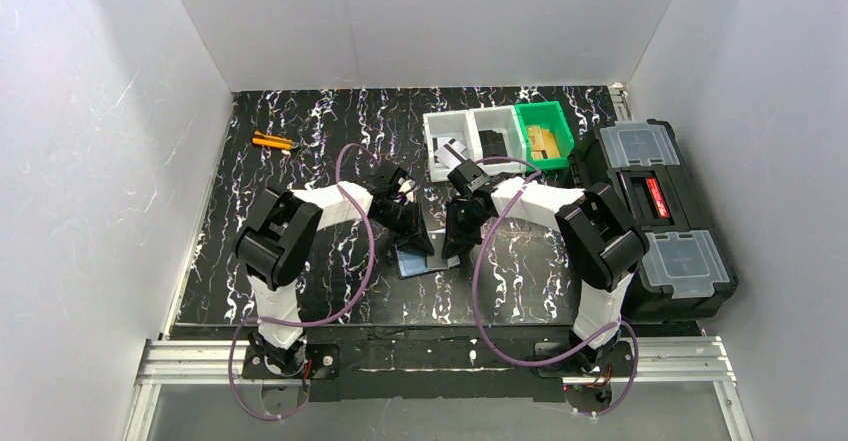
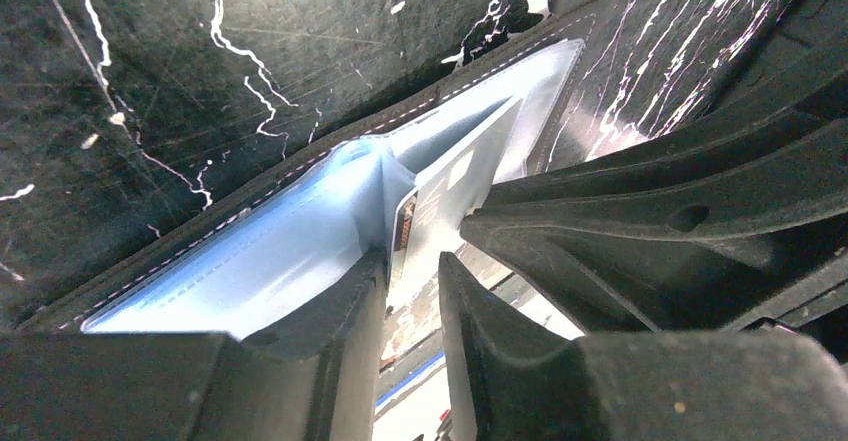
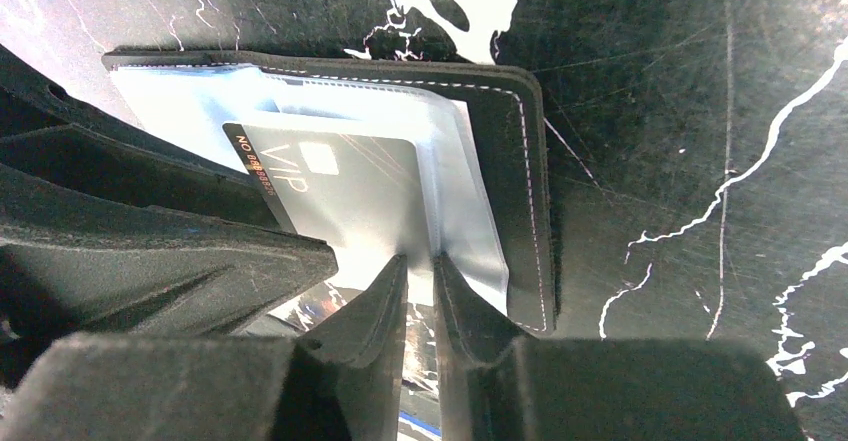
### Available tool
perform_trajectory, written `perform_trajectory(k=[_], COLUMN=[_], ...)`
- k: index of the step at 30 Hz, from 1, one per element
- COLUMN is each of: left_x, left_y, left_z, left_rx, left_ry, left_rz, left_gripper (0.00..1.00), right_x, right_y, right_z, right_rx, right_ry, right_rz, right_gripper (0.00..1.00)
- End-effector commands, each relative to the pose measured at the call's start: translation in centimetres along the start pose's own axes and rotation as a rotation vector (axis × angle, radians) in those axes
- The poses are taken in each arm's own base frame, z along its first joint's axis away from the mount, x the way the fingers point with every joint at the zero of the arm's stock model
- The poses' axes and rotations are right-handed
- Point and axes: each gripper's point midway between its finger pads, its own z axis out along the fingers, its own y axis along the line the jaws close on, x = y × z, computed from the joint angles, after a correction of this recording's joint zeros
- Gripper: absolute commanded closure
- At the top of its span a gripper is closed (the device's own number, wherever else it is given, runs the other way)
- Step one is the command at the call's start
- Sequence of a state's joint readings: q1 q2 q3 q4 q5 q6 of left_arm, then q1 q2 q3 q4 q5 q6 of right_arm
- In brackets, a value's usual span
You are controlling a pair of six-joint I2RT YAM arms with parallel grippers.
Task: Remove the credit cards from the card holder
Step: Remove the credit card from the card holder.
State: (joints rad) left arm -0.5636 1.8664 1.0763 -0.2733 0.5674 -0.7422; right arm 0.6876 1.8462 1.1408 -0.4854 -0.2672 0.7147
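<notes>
Black marbled tabletop [image 1: 300,121] bears the open card holder [image 3: 525,191] — right end effector [image 3: 420,266] pinches its sleeve [image 3: 470,231] as anchor; left end effector [image 2: 412,261], narrow, straddles a credit card [image 3: 340,186] — grip unclear.

The holder [image 1: 415,259] lies open on the table [image 1: 240,176] at mid-front, between the two arms. A card [image 3: 340,186] sits in its sleeve. The left gripper [image 2: 412,261] is over the holder's left half. The right gripper [image 3: 418,261] is over its right half, with its fingers on either side of the sleeve edge. Three bins [image 1: 497,141] stand in a row behind the holder. A toolbox [image 1: 660,211] lies at the right and a tool [image 1: 272,142] at the back left.
</notes>
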Motion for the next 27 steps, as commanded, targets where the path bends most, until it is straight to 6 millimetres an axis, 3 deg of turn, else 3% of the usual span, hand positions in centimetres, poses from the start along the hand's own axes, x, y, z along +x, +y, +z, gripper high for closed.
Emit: perform_trajectory(k=[1,13,21,27], left_x=[0.6,0.2,0.1,0.2], left_y=[0.3,-0.2,-0.8,-1.5], left_z=[-1.3,-2.4,-2.4,-1.7], left_rx=[-0.016,0.014,0.062,0.127], left_ry=[-0.008,-0.035,-0.029,-0.013], left_rz=[0.013,0.015,0.022,-0.002], left_gripper=[0.75,0.81,0.93,0.87], right_x=[0.8,0.8,0.7,0.7], right_y=[-1.4,-1.6,-1.6,-1.7], right_z=[1.8,1.9,2.0,2.0], right_rx=[0.059,0.068,0.073,0.075], right_ry=[0.035,0.040,0.045,0.047], right_rz=[0.010,0.015,0.016,0.019], right_gripper=[0.78,0.83,0.85,0.85])
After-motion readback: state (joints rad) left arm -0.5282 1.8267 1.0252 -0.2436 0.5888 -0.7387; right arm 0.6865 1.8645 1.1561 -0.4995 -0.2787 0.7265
